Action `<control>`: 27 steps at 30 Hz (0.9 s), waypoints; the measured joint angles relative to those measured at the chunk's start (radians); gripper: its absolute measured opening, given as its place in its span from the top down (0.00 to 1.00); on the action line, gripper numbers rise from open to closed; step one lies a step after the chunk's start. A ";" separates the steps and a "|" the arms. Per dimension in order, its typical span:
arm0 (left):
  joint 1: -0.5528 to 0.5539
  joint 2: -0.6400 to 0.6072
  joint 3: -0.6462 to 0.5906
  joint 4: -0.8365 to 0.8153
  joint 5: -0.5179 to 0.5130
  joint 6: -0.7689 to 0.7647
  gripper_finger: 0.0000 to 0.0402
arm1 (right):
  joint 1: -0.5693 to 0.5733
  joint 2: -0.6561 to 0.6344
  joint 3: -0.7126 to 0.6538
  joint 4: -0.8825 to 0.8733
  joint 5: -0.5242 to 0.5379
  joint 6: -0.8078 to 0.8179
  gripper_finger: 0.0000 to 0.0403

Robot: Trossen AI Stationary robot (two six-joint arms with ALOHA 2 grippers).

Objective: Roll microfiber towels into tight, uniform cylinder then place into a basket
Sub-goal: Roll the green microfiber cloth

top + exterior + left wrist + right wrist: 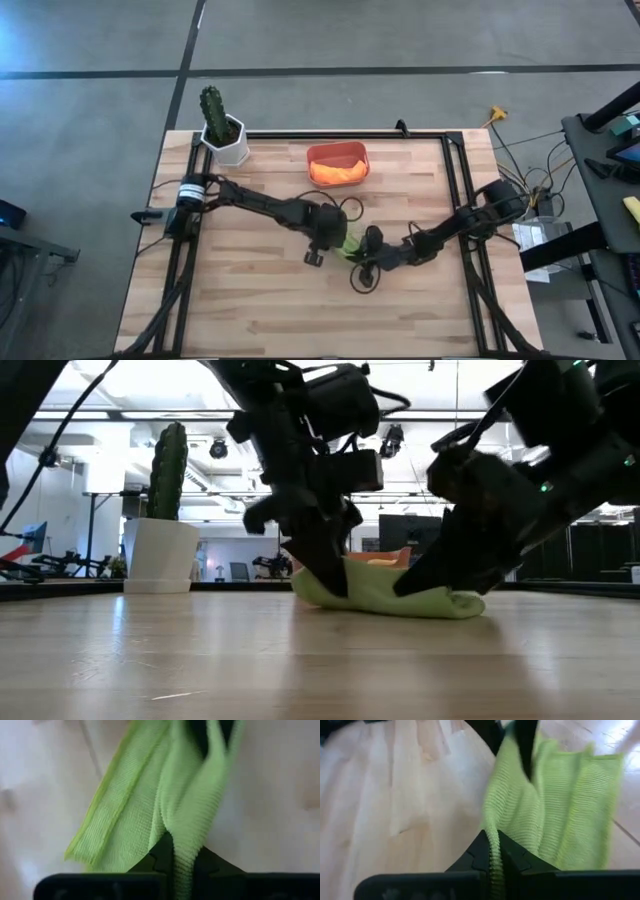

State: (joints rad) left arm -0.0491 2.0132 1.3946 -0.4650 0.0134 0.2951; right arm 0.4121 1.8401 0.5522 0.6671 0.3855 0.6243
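Observation:
The lime green towel [350,244] lies bunched in a short strip on the wooden table [250,310] between my two grippers; it also shows in the low view [390,596]. My left gripper [326,243] is shut on its left end and my right gripper [372,250] on its right end. The orange towel [338,172] lies inside the salmon-red basket [338,150] at the far middle of the table. My left gripper pinches a raised fold of the green towel [186,837] between its two fingers, which slant down from the table's left [325,572]. The towel's end rises a little at the fingers; the rest lies slack on the table. My right gripper pinches a folded edge of the green towel [493,837] between its two fingers, which slant down from the table's right [425,575]. Beyond the fingers the cloth spreads out flat on the table [560,805].
A white pot with a green cactus [224,135] stands at the far left corner. Black cables [352,208] loop over the table around both grippers. Bare wood lies along the near edge.

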 joint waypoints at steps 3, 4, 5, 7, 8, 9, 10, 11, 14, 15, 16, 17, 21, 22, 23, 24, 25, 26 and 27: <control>0.030 0.000 0.013 -0.031 0.145 -0.001 0.98 | 0.008 -0.042 -0.037 0.009 -0.016 0.039 0.98; 0.038 0.000 0.013 -0.032 0.191 -0.004 0.98 | 0.010 -0.053 -0.052 0.018 -0.025 0.061 0.98; 0.044 0.000 0.011 -0.029 0.238 -0.015 0.98 | 0.013 -0.060 -0.071 0.036 -0.027 0.085 0.98; 0.054 0.001 0.010 -0.016 0.317 -0.040 0.98 | 0.018 -0.068 -0.109 0.083 -0.036 0.130 0.98; 0.058 0.006 0.011 -0.006 0.348 -0.058 0.98 | 0.019 -0.069 -0.126 0.108 -0.048 0.151 0.98; 0.062 0.011 0.013 -0.001 0.368 -0.080 0.99 | 0.019 -0.069 -0.141 0.133 -0.062 0.175 0.98; 0.064 0.018 0.015 0.006 0.381 -0.098 0.99 | 0.019 -0.064 -0.153 0.153 -0.074 0.192 0.98; 0.065 0.028 0.019 0.011 0.390 -0.115 0.99 | 0.018 -0.057 -0.161 0.169 -0.085 0.201 0.98; 0.065 0.057 0.032 0.010 0.403 -0.139 0.99 | 0.018 -0.048 -0.168 0.174 -0.111 0.203 0.98; 0.065 0.067 0.036 0.009 0.406 -0.139 0.99 | 0.019 -0.044 -0.167 0.174 -0.115 0.200 0.98; 0.065 0.078 0.042 0.009 0.409 -0.133 0.99 | 0.021 -0.043 -0.167 0.173 -0.123 0.194 0.98; 0.065 0.086 0.046 0.009 0.410 -0.125 0.99 | 0.022 -0.043 -0.167 0.171 -0.134 0.189 0.98; 0.071 0.086 0.056 0.000 0.404 -0.074 0.95 | 0.031 -0.043 -0.167 0.150 -0.148 0.192 0.98; 0.072 0.082 0.057 -0.010 0.396 -0.054 0.93 | 0.033 -0.043 -0.167 0.146 -0.148 0.193 0.98; 0.073 0.075 0.061 -0.027 0.382 -0.036 0.92 | 0.035 -0.044 -0.167 0.139 -0.149 0.195 0.98; 0.075 0.063 0.064 -0.043 0.364 -0.020 0.90 | 0.039 -0.044 -0.167 0.132 -0.149 0.193 0.98; 0.077 0.052 0.068 -0.062 0.342 -0.002 0.88 | 0.043 -0.044 -0.167 0.127 -0.150 0.188 0.98; 0.079 0.043 0.073 -0.070 0.316 0.016 0.86 | 0.048 -0.044 -0.167 0.123 -0.150 0.180 0.98; 0.079 0.030 0.076 -0.068 0.289 0.038 0.85 | 0.053 -0.044 -0.167 0.119 -0.150 0.169 0.98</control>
State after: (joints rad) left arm 0.0299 2.0435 1.4704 -0.5330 0.3023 0.3330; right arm 0.4654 1.7962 0.3847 0.7858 0.2359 0.7935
